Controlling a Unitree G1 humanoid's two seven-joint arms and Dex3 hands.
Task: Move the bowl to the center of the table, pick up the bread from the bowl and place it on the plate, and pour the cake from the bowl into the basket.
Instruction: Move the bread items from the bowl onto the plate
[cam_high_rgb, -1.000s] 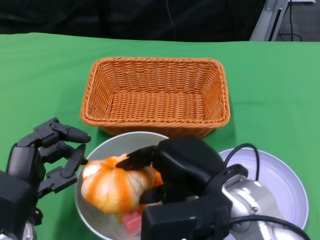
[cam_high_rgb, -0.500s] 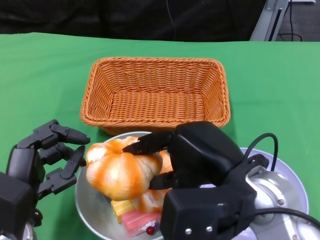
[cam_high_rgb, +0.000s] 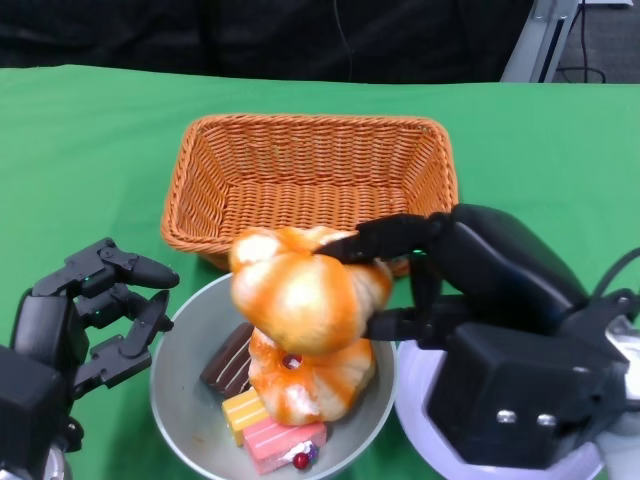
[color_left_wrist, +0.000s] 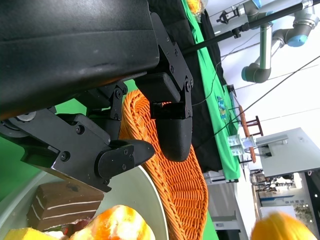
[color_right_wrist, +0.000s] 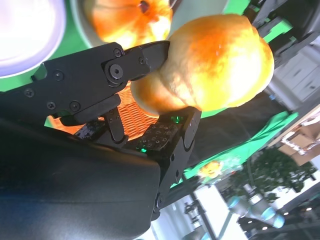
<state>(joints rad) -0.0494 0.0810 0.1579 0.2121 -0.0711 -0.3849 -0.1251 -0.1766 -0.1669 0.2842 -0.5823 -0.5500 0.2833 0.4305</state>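
My right hand grips an orange-glazed bread roll and holds it in the air above the grey bowl; the right wrist view shows the roll pinched between its fingers. Still in the bowl lie a second orange bread, a brown layered cake slice, a yellow piece and a pink piece. My left hand hovers beside the bowl's left rim with fingers apart, holding nothing. The white plate lies under my right hand, mostly hidden. The orange wicker basket stands behind the bowl, empty.
Green cloth covers the table. The basket's near wall sits just beyond the bowl's far rim. In the left wrist view the basket and bowl rim lie close to my left fingers.
My right hand has lifted the bread roll up out of the bowl and carried it right, uncovering the second bread and cake pieces. The left hand has stayed in place.
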